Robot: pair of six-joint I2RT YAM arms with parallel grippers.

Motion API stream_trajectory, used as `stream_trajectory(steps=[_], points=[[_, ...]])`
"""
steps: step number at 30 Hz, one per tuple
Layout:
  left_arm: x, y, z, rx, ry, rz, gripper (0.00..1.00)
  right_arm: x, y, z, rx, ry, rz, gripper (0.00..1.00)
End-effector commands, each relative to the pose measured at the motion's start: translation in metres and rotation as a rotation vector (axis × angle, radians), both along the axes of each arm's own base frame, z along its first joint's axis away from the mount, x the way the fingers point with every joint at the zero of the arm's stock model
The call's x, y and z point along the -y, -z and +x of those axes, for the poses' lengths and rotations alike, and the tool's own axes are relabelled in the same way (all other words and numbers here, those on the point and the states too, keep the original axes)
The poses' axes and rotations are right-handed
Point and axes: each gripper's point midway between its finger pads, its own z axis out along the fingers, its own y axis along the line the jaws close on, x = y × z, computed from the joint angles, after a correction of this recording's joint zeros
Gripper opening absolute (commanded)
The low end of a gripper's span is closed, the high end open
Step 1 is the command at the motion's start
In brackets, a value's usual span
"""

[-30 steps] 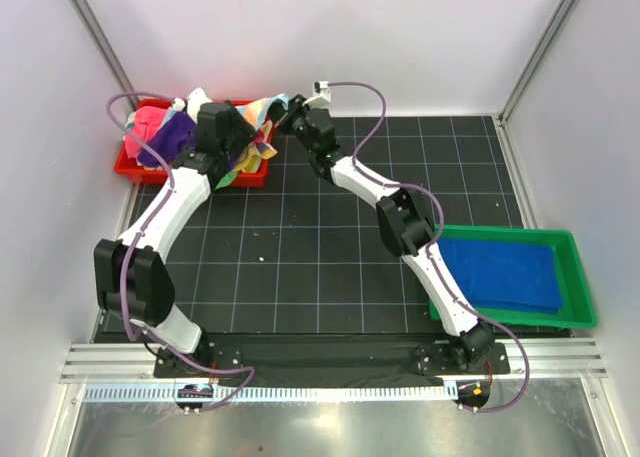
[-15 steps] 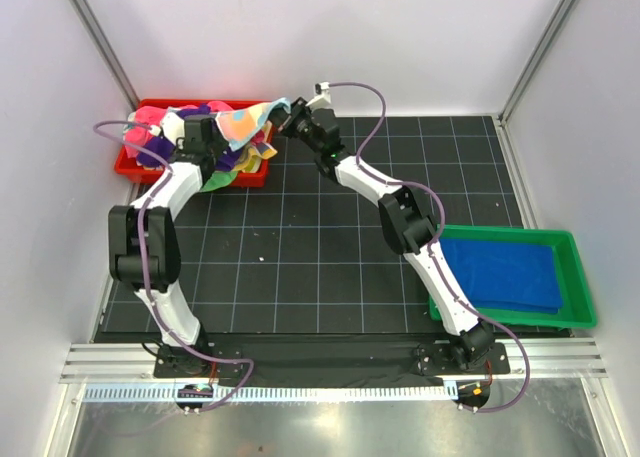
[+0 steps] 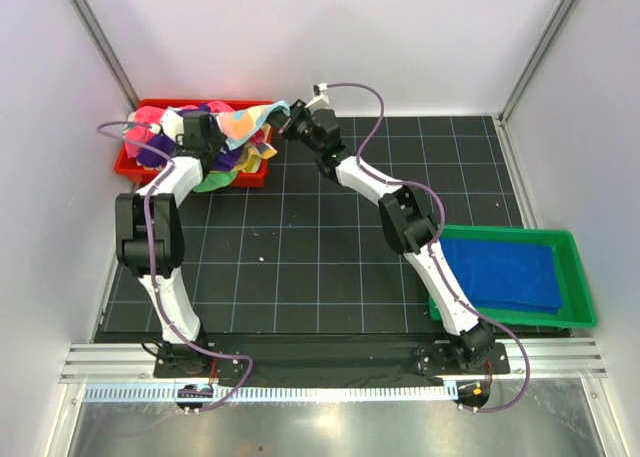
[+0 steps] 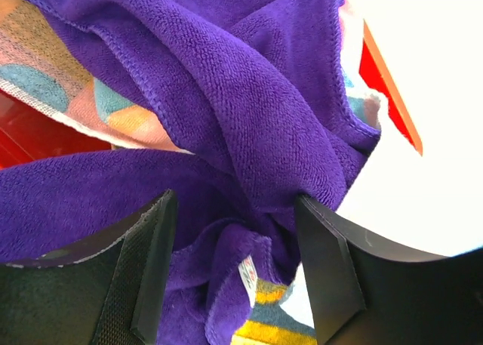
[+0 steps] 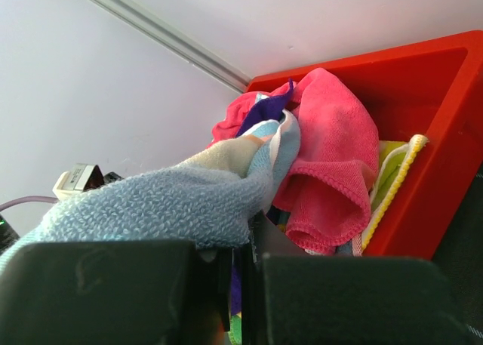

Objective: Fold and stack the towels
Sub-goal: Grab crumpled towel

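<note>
Table first: black gridded mat (image 3: 300,267), with a rigid green plastic tray (image 3: 540,234) at its right edge holding one folded royal-blue towel (image 3: 505,272) lying flat. A rigid red plastic tray (image 3: 255,175) sits at the far left corner with the unfolded towels heaped in it. Both arms reach into that corner. Risk as we read it: the heap is tangled. The purple terry towel (image 4: 226,96) wraps around the light-blue terry towel with coloured patches (image 5: 151,201), and the pink terry towel (image 5: 332,149) sits against both. A pull on one likely drags its neighbours over the rim or shifts the light tray. Two arms tugging different towels could also cinch the knot. We see the right gripper (image 5: 241,284) clamped on an edge of the light-blue towel, which runs from the heap to its jaws. The left gripper (image 4: 235,205) has its jaws well apart, with purple cloth bunched between them, seemingly brushing both fingers but not pinched.
</note>
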Motion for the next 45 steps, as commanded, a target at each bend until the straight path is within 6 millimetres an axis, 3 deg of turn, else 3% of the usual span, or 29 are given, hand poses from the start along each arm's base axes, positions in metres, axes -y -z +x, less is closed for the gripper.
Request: stream_trajectory(steps=[1,6,8,9,12,15,23,37,45], points=[[-0.010,-0.011,0.016,0.057,-0.030,-0.005,0.66,0.005,-0.046,-0.003,0.086,-0.008,0.039,0.01],[-0.013,0.002,0.019,0.033,-0.032,-0.012,0.61,0.003,-0.049,-0.004,0.088,-0.017,0.043,0.01],[-0.011,0.003,0.024,0.036,-0.019,-0.015,0.56,0.003,-0.049,-0.004,0.091,-0.019,0.036,0.01],[-0.027,0.003,0.025,0.037,-0.046,-0.015,0.49,0.004,-0.050,-0.004,0.093,-0.015,0.032,0.01],[-0.028,0.006,0.031,0.039,-0.041,-0.023,0.40,0.003,-0.051,-0.005,0.099,-0.018,0.021,0.01],[-0.032,0.003,0.033,0.044,-0.047,-0.022,0.24,0.002,-0.052,-0.006,0.106,-0.020,0.004,0.01],[-0.059,-0.001,0.031,0.058,-0.087,-0.035,0.04,0.002,-0.057,-0.004,0.118,-0.020,-0.017,0.01],[-0.116,-0.006,0.021,0.067,-0.186,-0.037,0.00,0.003,-0.064,0.001,0.146,-0.007,-0.048,0.01],[-0.117,0.009,0.024,0.047,-0.181,-0.065,0.00,0.011,-0.095,0.005,0.210,0.028,-0.047,0.01]])
